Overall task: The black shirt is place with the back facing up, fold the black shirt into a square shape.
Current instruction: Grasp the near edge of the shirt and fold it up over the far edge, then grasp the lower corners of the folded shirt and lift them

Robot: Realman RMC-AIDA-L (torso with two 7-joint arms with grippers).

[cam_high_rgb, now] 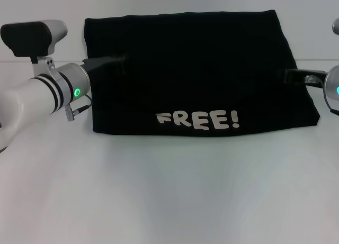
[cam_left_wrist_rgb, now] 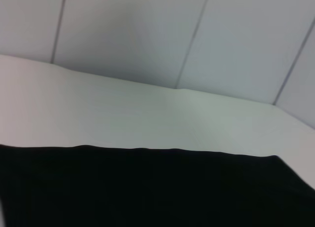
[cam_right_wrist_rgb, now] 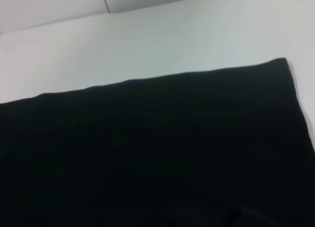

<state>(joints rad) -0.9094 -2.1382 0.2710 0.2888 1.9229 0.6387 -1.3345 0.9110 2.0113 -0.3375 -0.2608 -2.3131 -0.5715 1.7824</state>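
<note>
The black shirt (cam_high_rgb: 190, 69) lies folded into a wide rectangle on the white table (cam_high_rgb: 169, 191). Its pale "FREE!" lettering (cam_high_rgb: 198, 119) faces up near the front edge. My left gripper (cam_high_rgb: 119, 64) reaches in over the shirt's left edge, dark against the dark cloth. At the right edge my right gripper (cam_high_rgb: 290, 76) sits low over the fabric. The left wrist view holds only flat black shirt (cam_left_wrist_rgb: 147, 187), and table and wall beyond it. In the right wrist view the black shirt (cam_right_wrist_rgb: 147, 148) fills most of the picture, one corner showing.
White tabletop (cam_left_wrist_rgb: 123, 113) surrounds the shirt on all sides, with a broad stretch in front of it. A pale panelled wall (cam_left_wrist_rgb: 147, 35) rises behind the table's far edge.
</note>
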